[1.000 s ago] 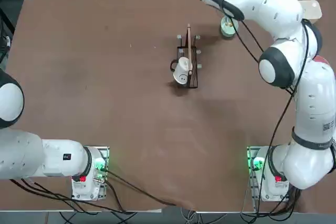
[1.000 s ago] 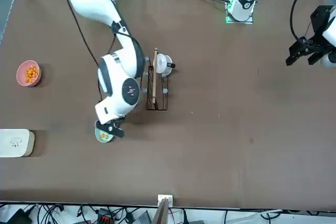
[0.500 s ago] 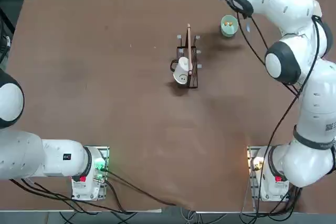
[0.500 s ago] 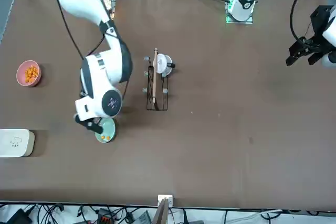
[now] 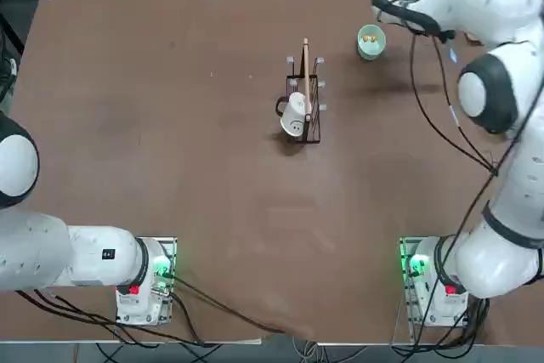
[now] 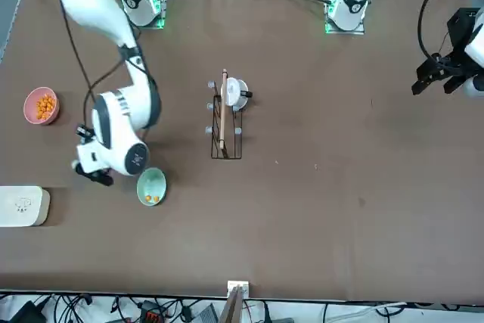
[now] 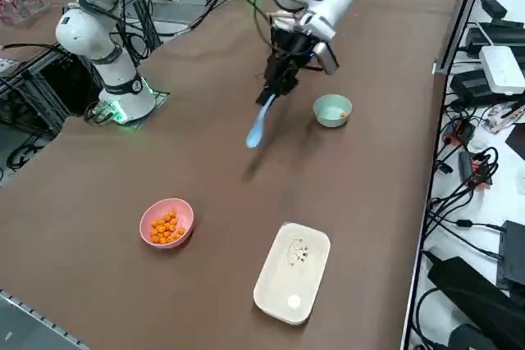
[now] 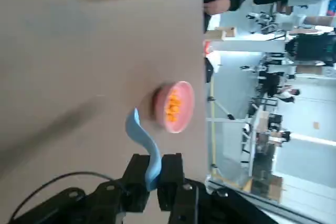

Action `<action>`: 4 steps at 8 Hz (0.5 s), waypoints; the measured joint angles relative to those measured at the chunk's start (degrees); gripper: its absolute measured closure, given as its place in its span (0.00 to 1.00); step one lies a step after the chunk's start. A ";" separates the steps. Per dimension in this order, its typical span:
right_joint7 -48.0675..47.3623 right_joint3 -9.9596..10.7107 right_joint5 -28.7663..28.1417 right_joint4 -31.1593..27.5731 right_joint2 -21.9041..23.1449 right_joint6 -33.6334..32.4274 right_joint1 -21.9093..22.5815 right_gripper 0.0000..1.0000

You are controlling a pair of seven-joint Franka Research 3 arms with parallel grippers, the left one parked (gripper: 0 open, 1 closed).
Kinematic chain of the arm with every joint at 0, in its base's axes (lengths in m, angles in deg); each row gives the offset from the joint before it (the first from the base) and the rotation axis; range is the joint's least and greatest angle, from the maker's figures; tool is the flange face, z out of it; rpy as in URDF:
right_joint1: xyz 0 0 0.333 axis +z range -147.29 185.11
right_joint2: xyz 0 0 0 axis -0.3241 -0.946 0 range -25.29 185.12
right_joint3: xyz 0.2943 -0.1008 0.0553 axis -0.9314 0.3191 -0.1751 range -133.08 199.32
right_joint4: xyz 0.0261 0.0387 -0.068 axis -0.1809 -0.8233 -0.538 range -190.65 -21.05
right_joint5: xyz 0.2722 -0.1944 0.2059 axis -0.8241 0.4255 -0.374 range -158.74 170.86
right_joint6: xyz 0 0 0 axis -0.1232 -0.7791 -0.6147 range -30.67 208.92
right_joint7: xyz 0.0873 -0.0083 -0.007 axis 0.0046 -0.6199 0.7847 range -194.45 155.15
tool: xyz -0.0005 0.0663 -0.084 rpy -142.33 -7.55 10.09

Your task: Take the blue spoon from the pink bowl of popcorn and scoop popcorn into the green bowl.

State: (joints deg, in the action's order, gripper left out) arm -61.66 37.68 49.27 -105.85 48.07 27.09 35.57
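Observation:
My right gripper (image 7: 272, 96) is shut on the handle of the blue spoon (image 7: 257, 126), which slants down from the fingers above the bare table. It hangs between the green bowl (image 7: 332, 110) and the pink bowl (image 7: 166, 223), clear of both. In the wrist view the spoon (image 8: 140, 134) sticks out from the gripper (image 8: 154, 170) toward the pink bowl (image 8: 174, 106). Orange popcorn (image 7: 166, 226) fills the pink bowl. A few pieces of popcorn (image 6: 153, 199) lie in the green bowl (image 6: 151, 184). In the front view the gripper (image 6: 95, 175) sits just beside the green bowl.
A cream-white rounded box (image 7: 293, 272) lies near the pink bowl at the table's side edge. A black wire rack (image 5: 307, 108) with an upright wooden stick and a white mug (image 5: 294, 118) stands mid-table.
The right arm has swung away from over the green bowl toward the pink bowl's side, carrying the spoon. The green bowl, covered before, now shows fully.

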 joint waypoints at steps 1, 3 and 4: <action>0.25 -0.01 2.88 -5.80 3.05 1.53 -2.08 0.88; -0.03 0.01 8.68 -14.36 5.09 6.47 -6.66 0.88; -0.07 0.04 10.82 -16.77 5.09 9.49 -9.87 0.88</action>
State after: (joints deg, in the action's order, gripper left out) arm -61.73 37.72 60.09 -122.62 53.17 36.58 25.70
